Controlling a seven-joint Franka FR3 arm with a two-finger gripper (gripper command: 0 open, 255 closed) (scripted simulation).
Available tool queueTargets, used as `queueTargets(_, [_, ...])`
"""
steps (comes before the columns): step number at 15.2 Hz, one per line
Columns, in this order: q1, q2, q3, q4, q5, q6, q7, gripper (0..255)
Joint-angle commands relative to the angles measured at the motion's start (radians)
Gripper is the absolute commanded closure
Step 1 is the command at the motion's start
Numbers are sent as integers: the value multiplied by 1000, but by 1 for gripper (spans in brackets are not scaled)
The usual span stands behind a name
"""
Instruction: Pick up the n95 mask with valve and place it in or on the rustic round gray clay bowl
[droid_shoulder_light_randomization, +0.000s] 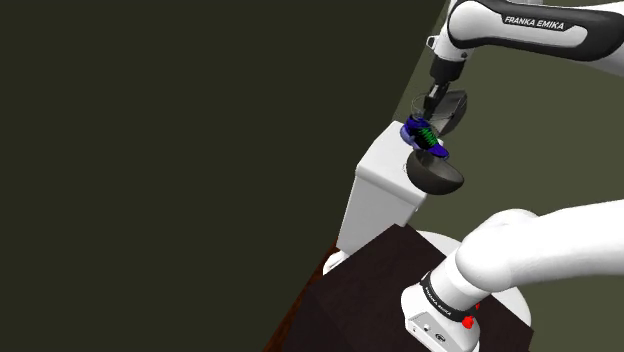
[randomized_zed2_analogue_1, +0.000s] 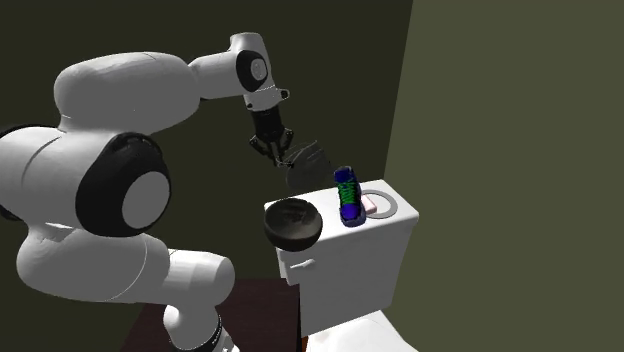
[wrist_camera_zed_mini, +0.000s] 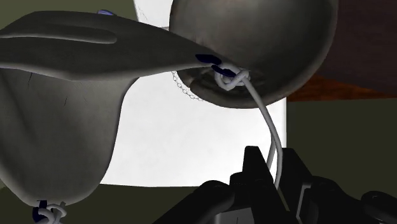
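**Supervisor:** Status, near end first.

**Operator:** Nearest me is the dark stand (droid_shoulder_light_randomization: 365, 290). Beyond it is the white toilet tank (droid_shoulder_light_randomization: 385, 190). On the tank's near end sits the dark grey bowl (droid_shoulder_light_randomization: 434, 176), round and empty. In the second exterior view it appears to overhang the tank's corner. Just past the bowl is a blue and green shoe (droid_shoulder_light_randomization: 428, 143), standing on the tank lid.

**Supervisor:** And the mask?

**Operator:** The mask (droid_shoulder_light_randomization: 456, 108) is dark grey and off the lid, in the air to one side of the bowl. The gripper (droid_shoulder_light_randomization: 436, 100) is clenched on the mask's thin white strap (wrist_camera_zed_mini: 272, 137), not on its body. The wrist view shows the strap running up between the closed fingers, with the cup slung beside them. Farther on, a small pink item (randomized_zed2_analogue_1: 371, 205) lies on a grey dish (randomized_zed2_analogue_1: 392, 205) at the far end.

**Supervisor:** Recommendation for the carry?

**Operator:** I judge the lift done and the transfer pending. I would bring the hand sideways over the bowl, high enough to clear it. I would move slowly, since a load on a strap may swing. I would centre the cup, not the fingers, over the bowl, then lower until the cup is inside the rim before releasing. I would avoid touching the bowl, because a nudge could tip it off the edge.
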Motion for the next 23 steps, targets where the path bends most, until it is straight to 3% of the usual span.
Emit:
queueTargets(1, [-4, -81, 19, -55, -3, -29, 14, 255])
queueTargets(6, [-17, -297, 68, -183, 2, -126, 34, 255])
queueTargets(20, [-24, -335, 42, -390, -23, 40, 68, 255])
queueTargets(23, [-24, -336, 41, -395, -24, 44, 69, 255])
